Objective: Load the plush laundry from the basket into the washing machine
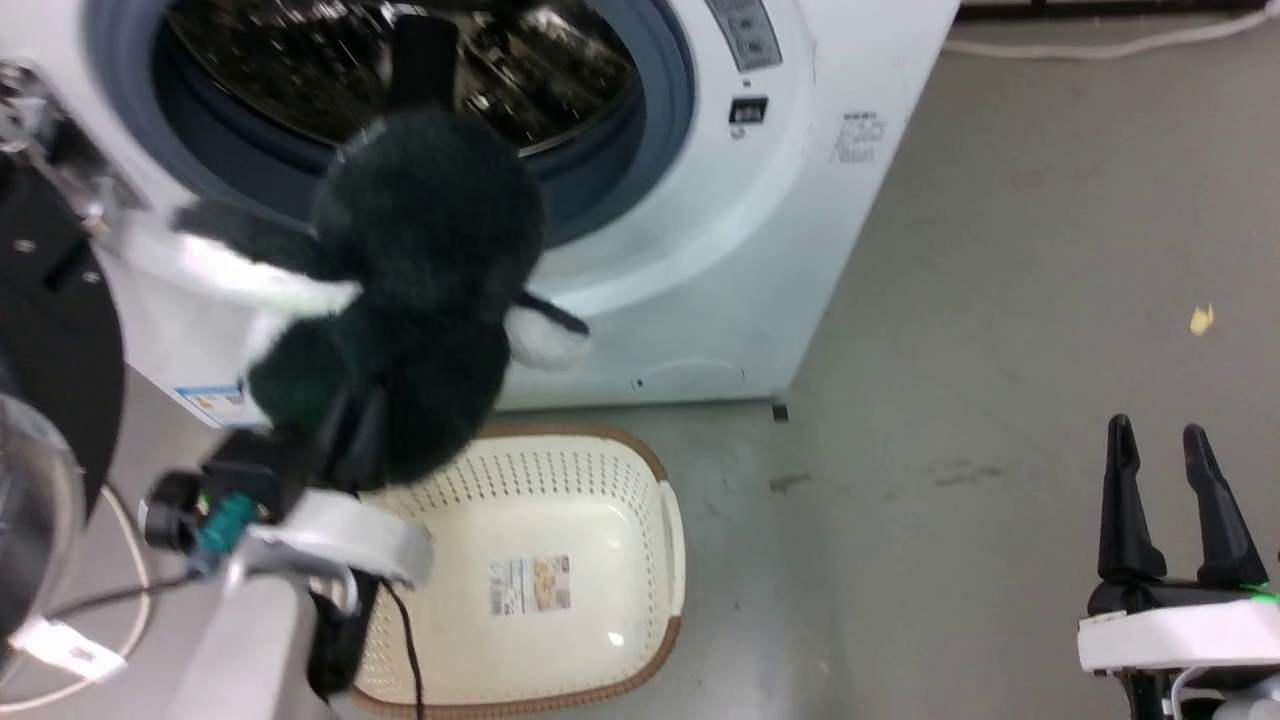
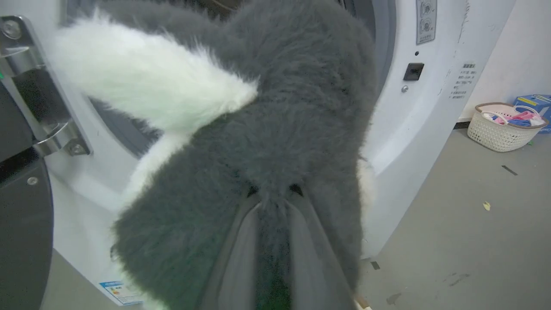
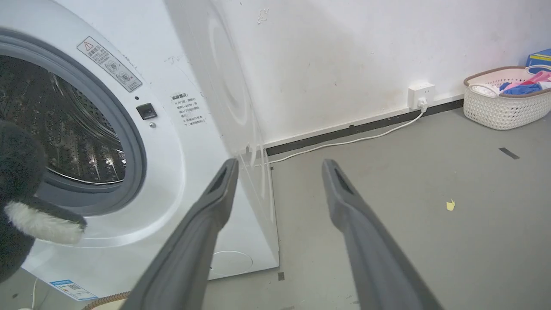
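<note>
The black plush laundry [image 1: 420, 290] with white patches hangs in the air before the washing machine [image 1: 700, 250], lifted above the cream basket [image 1: 640, 480]. My left gripper [image 1: 350, 440] is shut on its lower end; in the left wrist view the fingers [image 2: 241, 249] sink into the grey fur [image 2: 275, 120]. The plush's top reaches the grey door seal [image 1: 660, 110] at the drum mouth [image 1: 300, 60]. The basket holds nothing but its paper label [image 1: 530, 585]. My right gripper [image 1: 1165, 450] stands open at the lower right, over bare floor; its fingers [image 3: 215, 206] are spread with nothing between them.
The washer's open door [image 1: 50, 340] hangs at the left, with its hinge [image 2: 47, 86] close to the plush. A second basket [image 3: 503, 99] with coloured clothes stands by the far wall. A white cable [image 3: 344, 140] runs to a wall socket [image 3: 419, 94]. A yellow scrap [image 1: 1200, 320] lies on the floor.
</note>
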Motion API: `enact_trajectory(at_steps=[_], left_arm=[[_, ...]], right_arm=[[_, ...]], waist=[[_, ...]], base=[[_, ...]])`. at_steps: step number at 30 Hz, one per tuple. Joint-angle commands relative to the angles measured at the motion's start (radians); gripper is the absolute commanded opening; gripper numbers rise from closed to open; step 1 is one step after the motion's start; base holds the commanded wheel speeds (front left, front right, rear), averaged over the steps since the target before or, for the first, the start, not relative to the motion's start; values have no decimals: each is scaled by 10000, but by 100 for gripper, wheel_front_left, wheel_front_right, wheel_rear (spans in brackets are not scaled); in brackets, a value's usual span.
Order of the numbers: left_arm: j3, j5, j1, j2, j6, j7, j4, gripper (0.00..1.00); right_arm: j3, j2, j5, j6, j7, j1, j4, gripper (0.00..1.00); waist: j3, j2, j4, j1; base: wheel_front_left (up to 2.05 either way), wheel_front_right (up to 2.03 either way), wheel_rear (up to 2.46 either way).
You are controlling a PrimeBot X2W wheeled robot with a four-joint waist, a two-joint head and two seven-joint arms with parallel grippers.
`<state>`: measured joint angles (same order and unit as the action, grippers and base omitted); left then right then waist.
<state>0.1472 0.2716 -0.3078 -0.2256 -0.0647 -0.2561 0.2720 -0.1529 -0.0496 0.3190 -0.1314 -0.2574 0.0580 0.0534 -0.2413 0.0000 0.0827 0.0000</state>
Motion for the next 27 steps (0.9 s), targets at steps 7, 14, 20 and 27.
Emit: enact_trajectory(at_steps=[7,14,20,27], left_arm=[[-396,398,-2980,-840,-286,1001,-13,0],[-661,440,-6065,-1717,-324,2519,474,0],[-564,47,-8729,-2484,-329,3401,2119,0],[-127,-600,-10702,-2971,-277,3718,4288,0]], right_arm=[[359,-6,559,7,-44,802,-205,100],[545,-6,1089,7,-44,1429,-277,100],[844,-6,1481,7,-44,1823,-197,100],[1138,-6,1887,7,-44,2115,-166,100]], waist=[[-2186,0,1290,0],[-3758,0,2105,0],[-4628,0,2703,0],[-5179,0,3187,0]], base=[[0,0,0],[0,0,0],[0,0,0],[0,0,0]])
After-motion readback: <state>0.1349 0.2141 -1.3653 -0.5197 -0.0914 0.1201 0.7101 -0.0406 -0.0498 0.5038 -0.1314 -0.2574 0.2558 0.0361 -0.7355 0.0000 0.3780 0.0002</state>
